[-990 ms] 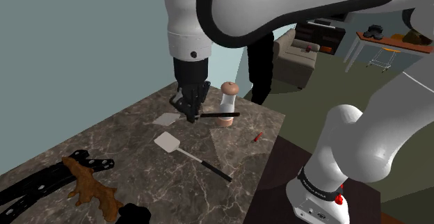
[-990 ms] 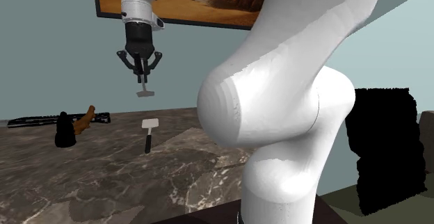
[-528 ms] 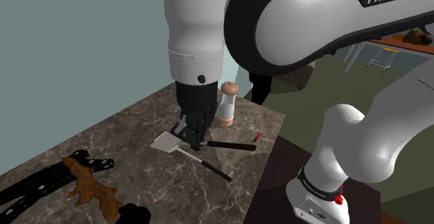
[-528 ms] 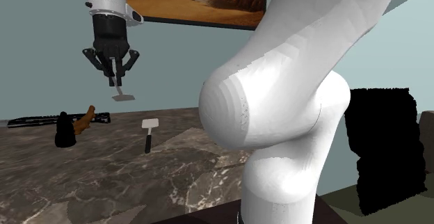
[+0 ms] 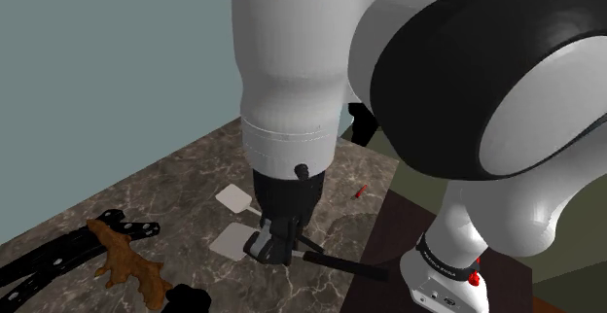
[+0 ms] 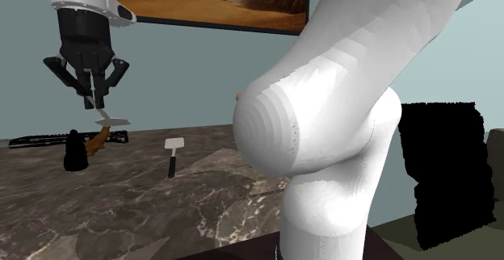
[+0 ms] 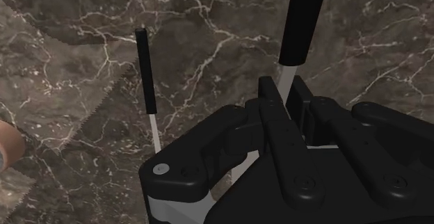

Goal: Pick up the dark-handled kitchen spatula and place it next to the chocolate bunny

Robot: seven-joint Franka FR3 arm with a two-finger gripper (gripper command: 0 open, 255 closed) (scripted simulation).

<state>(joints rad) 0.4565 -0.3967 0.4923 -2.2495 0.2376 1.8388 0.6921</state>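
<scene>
My black gripper [image 5: 276,241] is shut on a spatula, holding it in the air by its thin shaft. The pale blade [image 5: 233,241] sticks out toward the shoulder view's left and the dark handle [image 5: 342,263] toward its right. In the wrist view the fingers [image 7: 268,96] clasp the shaft below the black handle [image 7: 303,21]. In the second exterior view the gripper [image 6: 94,98] hangs above the brown chocolate bunny [image 6: 97,141] with the blade [image 6: 112,121] just over it. The bunny [image 5: 123,257] lies on the marble top at the shoulder view's lower left.
A second dark-handled spatula [image 6: 172,157] lies flat on the marble counter [image 5: 185,190]; its blade [image 5: 233,199] shows behind my gripper and its handle [image 7: 145,68] beside it. Long black utensils [image 5: 49,260] and a black lump [image 6: 76,153] lie near the bunny. A small red item [image 5: 361,191] lies by the counter's edge.
My gripper has carried the spatula toward the bunny, leftward in the second exterior view and nearer and lower in the shoulder view. The arm now hides the pepper mill.
</scene>
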